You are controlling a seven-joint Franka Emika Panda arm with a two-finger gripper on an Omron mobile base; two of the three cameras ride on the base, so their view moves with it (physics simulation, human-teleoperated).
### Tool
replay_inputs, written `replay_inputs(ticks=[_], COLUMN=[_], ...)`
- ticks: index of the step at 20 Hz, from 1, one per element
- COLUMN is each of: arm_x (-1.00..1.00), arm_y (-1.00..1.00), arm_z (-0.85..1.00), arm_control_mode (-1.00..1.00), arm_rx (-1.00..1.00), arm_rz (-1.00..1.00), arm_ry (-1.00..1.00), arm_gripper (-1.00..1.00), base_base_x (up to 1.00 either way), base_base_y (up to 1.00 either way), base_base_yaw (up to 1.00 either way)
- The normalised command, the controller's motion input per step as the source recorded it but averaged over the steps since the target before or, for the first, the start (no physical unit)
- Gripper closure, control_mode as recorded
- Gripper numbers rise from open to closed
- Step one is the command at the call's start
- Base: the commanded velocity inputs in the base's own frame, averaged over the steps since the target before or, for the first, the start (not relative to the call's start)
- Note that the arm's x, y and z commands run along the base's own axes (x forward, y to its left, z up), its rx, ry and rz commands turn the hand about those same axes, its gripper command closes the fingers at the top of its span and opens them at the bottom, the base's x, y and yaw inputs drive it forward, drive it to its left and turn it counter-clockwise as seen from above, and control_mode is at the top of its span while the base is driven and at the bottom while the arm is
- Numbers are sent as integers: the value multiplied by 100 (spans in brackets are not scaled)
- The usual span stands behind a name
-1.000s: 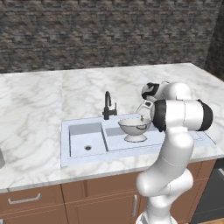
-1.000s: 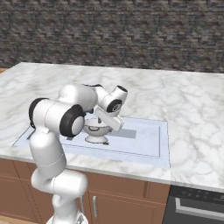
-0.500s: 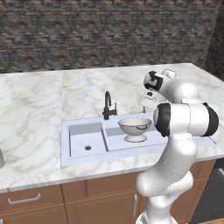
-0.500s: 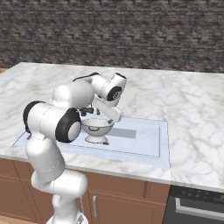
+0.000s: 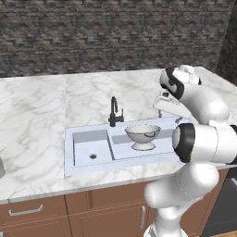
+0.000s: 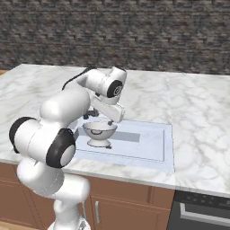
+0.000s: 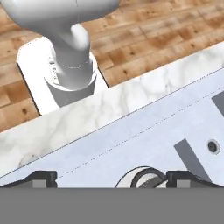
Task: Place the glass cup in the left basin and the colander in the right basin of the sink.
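The colander (image 5: 142,135) stands upright in the right basin (image 5: 121,148) of the sink (image 5: 68,155), seen too from the other side as colander (image 6: 99,132) in right basin (image 6: 143,143). My gripper (image 6: 102,119) hangs open just above and behind the colander, holding nothing; in the left base view the gripper (image 5: 167,115) is to the colander's right. In the hand view the fingertips (image 7: 41,177) stand wide apart with the colander's rim (image 7: 142,176) low between them. The left basin (image 5: 90,149) holds nothing. The glass cup (image 5: 1,167) is a grey sliver on the counter at the far left edge.
A thin black faucet (image 5: 113,111) rises behind the divider between the basins. Marble counter (image 5: 41,115) surrounds the sink, with a dark stone wall behind. Wooden cabinet fronts (image 5: 92,217) run below, and a dark oven front (image 6: 202,213) sits at lower right.
The gripper has lifted up and away from the colander, which stays standing in the right basin. The arm's elbow has swung nearer the cameras.
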Motion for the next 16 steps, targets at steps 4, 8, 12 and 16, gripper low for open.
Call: replay_inputs(ticks=[4,8,12,16], arm_x=[-74,-55,-36,-37], arm_y=[4,8,10,5], arm_z=[29,37,40,35], arm_control_mode=[-100,-100,-100,-100], arm_rx=[-12,-12,-10,-6], arm_rz=[0,1,6,9], arm_ry=[-7,-14,-16,-13], arm_gripper=[-100,-100,-100,-100], base_base_x=[0,0,0,0], base_base_y=[0,0,0,0], base_base_yaw=[0,0,0,0])
